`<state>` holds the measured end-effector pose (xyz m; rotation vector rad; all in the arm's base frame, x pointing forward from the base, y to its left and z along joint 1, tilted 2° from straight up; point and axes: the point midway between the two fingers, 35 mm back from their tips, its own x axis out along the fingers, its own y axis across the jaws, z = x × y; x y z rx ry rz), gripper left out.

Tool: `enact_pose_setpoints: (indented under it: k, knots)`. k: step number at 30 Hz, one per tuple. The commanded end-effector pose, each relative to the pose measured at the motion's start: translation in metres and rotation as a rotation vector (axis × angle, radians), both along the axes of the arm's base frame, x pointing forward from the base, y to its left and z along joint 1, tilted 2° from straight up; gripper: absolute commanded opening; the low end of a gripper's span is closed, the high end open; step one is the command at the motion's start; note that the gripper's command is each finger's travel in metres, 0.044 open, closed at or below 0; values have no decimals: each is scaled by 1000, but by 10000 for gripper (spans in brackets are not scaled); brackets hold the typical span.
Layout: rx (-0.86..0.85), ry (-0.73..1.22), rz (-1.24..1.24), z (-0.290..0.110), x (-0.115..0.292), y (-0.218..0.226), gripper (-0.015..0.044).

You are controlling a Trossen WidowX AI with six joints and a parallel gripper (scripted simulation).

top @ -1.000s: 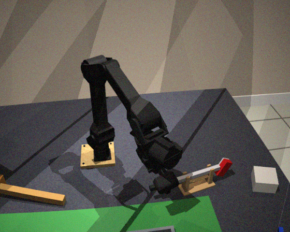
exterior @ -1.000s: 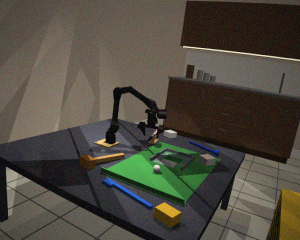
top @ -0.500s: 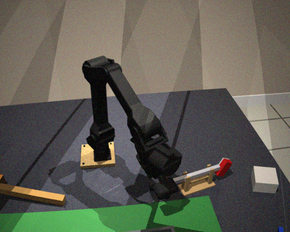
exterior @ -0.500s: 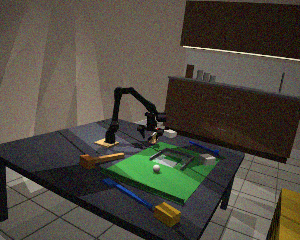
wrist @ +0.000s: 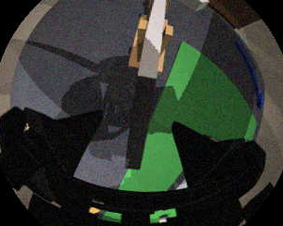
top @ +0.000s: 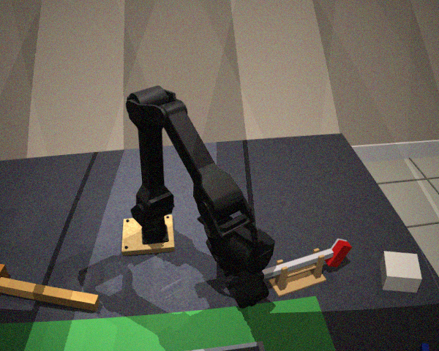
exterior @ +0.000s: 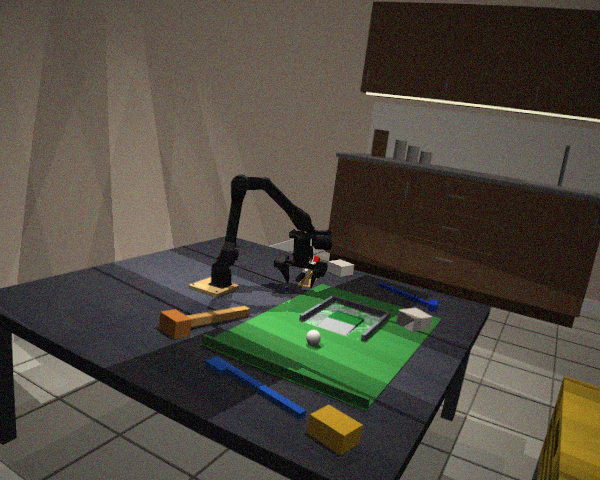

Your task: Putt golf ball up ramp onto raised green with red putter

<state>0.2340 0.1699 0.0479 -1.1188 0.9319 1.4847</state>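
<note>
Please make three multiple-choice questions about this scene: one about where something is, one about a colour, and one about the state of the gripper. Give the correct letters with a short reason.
1. Where does the red putter lie?
A. on the small wooden stand
B. on the green mat
C. on the floor

2. What colour is the golf ball?
A. yellow
B. white
C. blue

3. What is the state of the gripper?
A. shut on the putter
B. shut on nothing
C. open, around the putter's dark grip end

Answers:
1 A: the shaft rests across the stand's posts.
2 B: it shows white on the green mat.
3 C: the fingers stand wide on either side of the grip in the wrist view.
</note>
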Motion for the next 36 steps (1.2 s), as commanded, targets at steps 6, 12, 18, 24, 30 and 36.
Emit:
enact_pose_setpoints:
  k: [6, 12, 18, 24, 30, 36]
  knots:
    - [1, -1, 0, 1, 0, 0, 230]
    - [1, -1, 0, 1, 0, 0, 72]
    - [1, -1, 0, 1, 0, 0, 0]
    - [1, -1, 0, 9, 2, 1, 0]
    - [1, -1, 0, 38, 5, 2, 0]
    - [0, 0, 0, 71, 4, 2, 0]
